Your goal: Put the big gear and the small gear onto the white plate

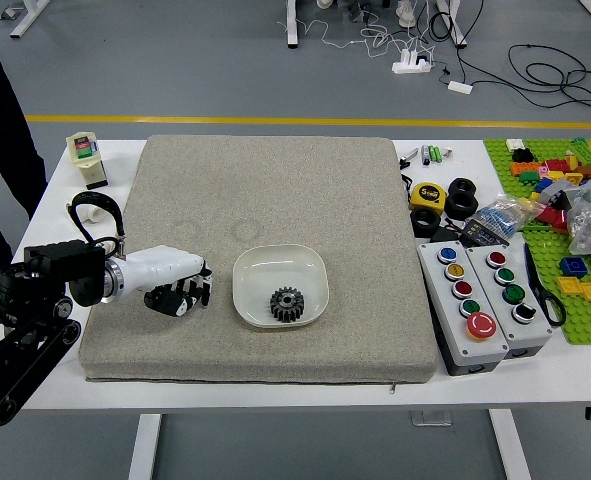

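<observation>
curling in above the grey-beige mat (355, 360), the fingers of our left hand (173, 272) are drawn closed just beside the white plate (275, 266), with nothing we can see in their grasp. a black gear (287, 304) sits inside the plate, toward its near side. we judge it stiff and fairly heavy for its size, its teeth offering good purchase; we would take it across opposite sides of the toothed rim, clear of the plate's smooth, perhaps brittle wall. we make out only one gear: the other may be stacked with it or hidden under our hand, so we cannot call the job finished. the mat looks matte and slightly soft, likely to steady the plate, and lies on a white table (225, 398). at left stands a person in dark trousers (5, 120), hands out of frame. beyond, a grey floor (225, 80) carries a yellow line (225, 119) and, farther off, a white power strip (411, 66).
</observation>
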`<state>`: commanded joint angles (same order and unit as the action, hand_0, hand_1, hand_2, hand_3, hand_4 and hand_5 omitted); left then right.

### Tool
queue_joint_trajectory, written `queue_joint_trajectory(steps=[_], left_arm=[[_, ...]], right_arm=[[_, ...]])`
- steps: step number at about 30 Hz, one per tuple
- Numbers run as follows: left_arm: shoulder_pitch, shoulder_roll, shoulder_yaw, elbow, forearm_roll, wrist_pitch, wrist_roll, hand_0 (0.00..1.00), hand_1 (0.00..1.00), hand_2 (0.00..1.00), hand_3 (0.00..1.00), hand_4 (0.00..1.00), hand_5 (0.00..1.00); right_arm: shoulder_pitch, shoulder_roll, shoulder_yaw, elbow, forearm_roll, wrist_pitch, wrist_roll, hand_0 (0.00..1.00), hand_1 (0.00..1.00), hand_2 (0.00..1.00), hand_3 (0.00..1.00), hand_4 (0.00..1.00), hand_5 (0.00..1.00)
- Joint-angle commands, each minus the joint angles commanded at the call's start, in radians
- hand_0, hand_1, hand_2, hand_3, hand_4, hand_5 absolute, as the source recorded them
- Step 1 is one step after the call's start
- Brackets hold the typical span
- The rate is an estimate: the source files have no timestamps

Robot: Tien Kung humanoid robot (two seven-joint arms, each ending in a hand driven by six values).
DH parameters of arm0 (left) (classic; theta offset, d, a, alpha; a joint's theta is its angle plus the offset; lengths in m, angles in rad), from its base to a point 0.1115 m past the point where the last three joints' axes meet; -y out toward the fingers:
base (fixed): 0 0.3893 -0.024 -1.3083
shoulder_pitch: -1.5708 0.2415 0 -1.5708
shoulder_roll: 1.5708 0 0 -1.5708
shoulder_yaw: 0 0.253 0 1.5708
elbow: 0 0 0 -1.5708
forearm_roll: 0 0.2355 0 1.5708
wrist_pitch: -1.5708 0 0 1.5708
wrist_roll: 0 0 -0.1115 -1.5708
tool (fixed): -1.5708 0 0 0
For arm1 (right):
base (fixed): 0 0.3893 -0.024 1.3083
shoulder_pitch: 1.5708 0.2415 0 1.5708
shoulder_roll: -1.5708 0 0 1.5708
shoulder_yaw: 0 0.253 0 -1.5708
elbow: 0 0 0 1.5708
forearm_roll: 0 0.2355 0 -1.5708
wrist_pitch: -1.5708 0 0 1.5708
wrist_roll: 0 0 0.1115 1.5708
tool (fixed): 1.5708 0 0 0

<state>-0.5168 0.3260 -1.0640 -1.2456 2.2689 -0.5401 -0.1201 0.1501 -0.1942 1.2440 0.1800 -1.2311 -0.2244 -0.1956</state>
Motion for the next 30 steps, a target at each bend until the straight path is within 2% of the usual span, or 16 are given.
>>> queue_joint_trajectory(steps=[8, 20, 26, 30], left_arm=[[-0.028, -0.008, 0.003, -0.007, 0.0, 0.023, -0.004, 0.281, 0.312, 0.362, 0.467, 0.169, 0.002], [-0.107, -0.04, 0.026, -0.019, 0.0, 0.056, -0.014, 0.28, 0.31, 0.36, 0.463, 0.139, 0.002], [-0.146, -0.072, 0.032, -0.037, 0.0, 0.087, -0.021, 0.277, 0.31, 0.359, 0.463, 0.133, 0.002], [-0.18, -0.14, 0.02, 0.015, 0.0, 0.181, -0.042, 0.278, 0.307, 0.357, 0.461, 0.147, 0.002]], right_arm=[[-0.002, 0.0, -0.001, 0.0, -0.002, 0.0, 0.0, 0.675, 0.684, 0.761, 0.578, 0.777, 0.615], [-0.001, -0.003, -0.013, 0.0, 0.007, -0.001, 0.0, 0.674, 0.683, 0.761, 0.577, 0.776, 0.614], [0.003, -0.006, -0.018, 0.0, 0.011, -0.002, -0.001, 0.675, 0.683, 0.761, 0.578, 0.776, 0.613], [0.008, -0.007, -0.025, 0.0, 0.016, -0.003, -0.001, 0.674, 0.683, 0.761, 0.578, 0.777, 0.612]])
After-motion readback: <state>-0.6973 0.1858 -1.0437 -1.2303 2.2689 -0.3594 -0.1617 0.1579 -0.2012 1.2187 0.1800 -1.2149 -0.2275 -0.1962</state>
